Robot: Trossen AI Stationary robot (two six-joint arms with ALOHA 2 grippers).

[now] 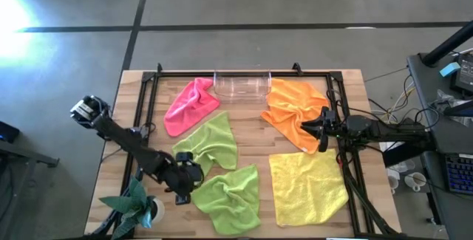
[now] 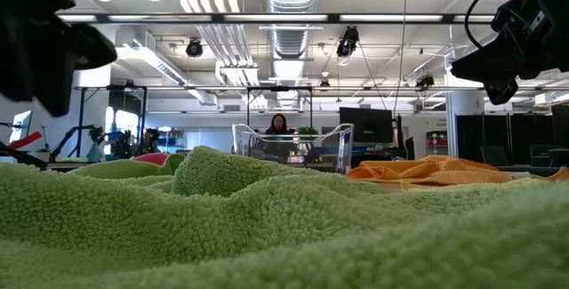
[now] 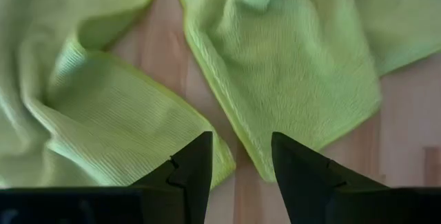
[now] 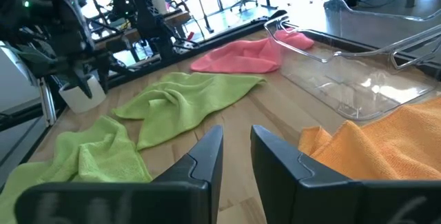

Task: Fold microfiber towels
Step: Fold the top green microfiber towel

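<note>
High view | pink towel [image 1: 189,105] long axis diagonal | crumpled beside tray [image 1: 242,86]

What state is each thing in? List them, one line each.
pink towel: crumpled, unfolded
upper green towel: rumpled, unfolded
lower green towel: rumpled, unfolded
orange towel: bunched, unfolded
yellow towel: spread nearly flat, unfolded
clear tray: empty
left claw: open, empty, over the green towels' edges
right claw: open, empty, above the orange towel
</note>
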